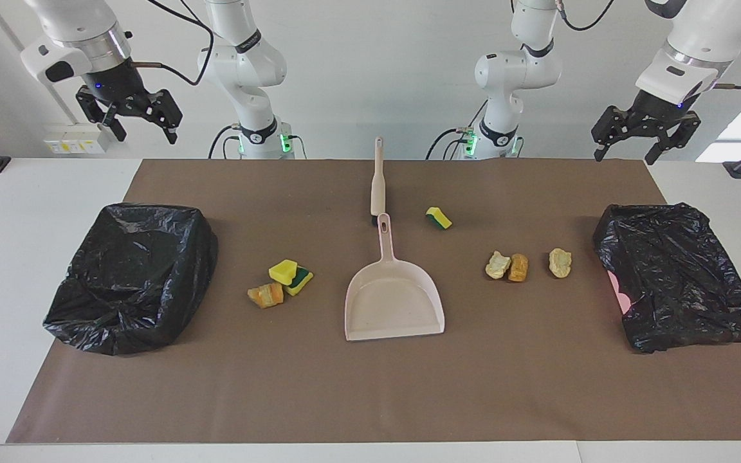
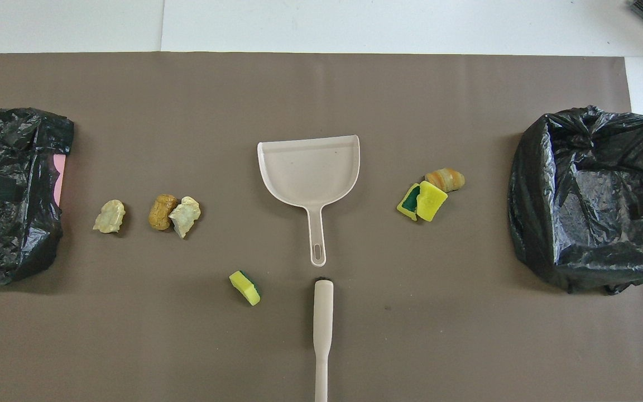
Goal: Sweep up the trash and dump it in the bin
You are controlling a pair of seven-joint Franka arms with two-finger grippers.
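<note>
A: How will the trash (image 1: 288,278) handle?

B: By my reading, very light. The sponge pieces are soft and springy, the bread-like lumps (image 1: 526,265) crumbly; a hard stroke could scatter them on the brown mat (image 1: 370,392). One cluster lies toward the right arm's end, near that end's black-bagged bin (image 1: 132,276); three lumps lie toward the left arm's end, near the other bin (image 1: 679,276); a lone sponge piece (image 1: 439,217) sits beside the brush, nearer the robots.

A: And where to take hold?

B: Not on the scraps. The brush (image 1: 377,177) and dustpan (image 1: 393,299) look like stiff, light, smooth plastic. I'd grip each by its slim handle; the two lie end to end mid-table, dustpan farther from the robots.

A: The grippers?

B: The right gripper (image 1: 141,122) hangs over the table's edge at the right arm's end, fingers spread, holding nothing. The left gripper (image 1: 628,146) hangs likewise at the left arm's end, spread and empty. Both wait.
</note>
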